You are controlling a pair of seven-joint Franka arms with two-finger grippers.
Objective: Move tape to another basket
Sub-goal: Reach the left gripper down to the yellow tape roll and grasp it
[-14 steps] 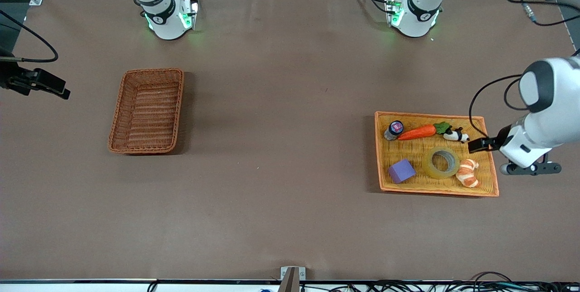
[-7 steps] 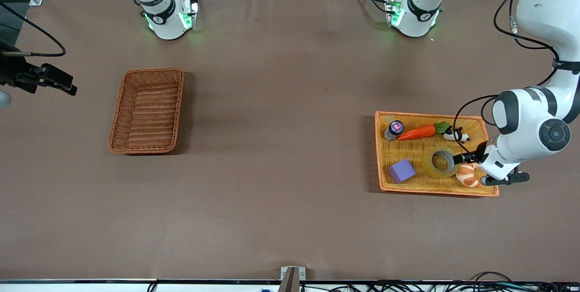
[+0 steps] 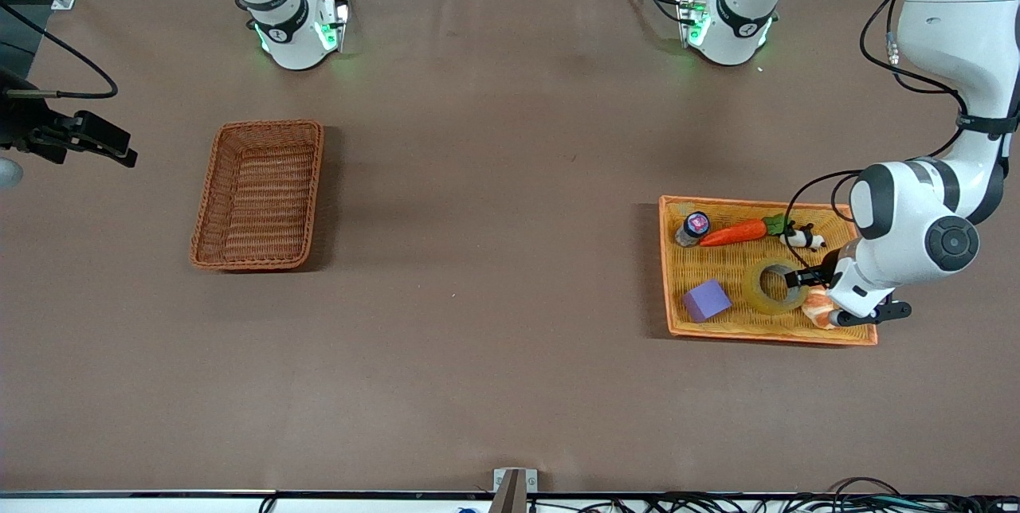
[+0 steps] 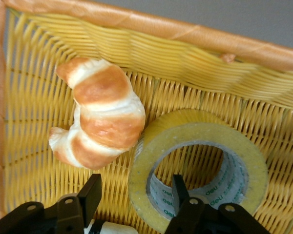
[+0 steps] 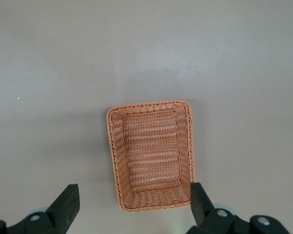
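Yellowish tape (image 3: 774, 287) now straddled by the lowered left gripper (image 3: 797, 278), jaws apart.

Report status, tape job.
Left gripper open, straddling yellowish translucent tape roll's wall in flat yellow woven tray. Right gripper open, waiting. Croissant touches tape.

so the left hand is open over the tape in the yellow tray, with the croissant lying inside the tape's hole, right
Not quite. The left hand is open at the tape in the yellow tray, but the croissant lies beside the roll, against its outer wall, not in the hole. The left wrist view shows it.
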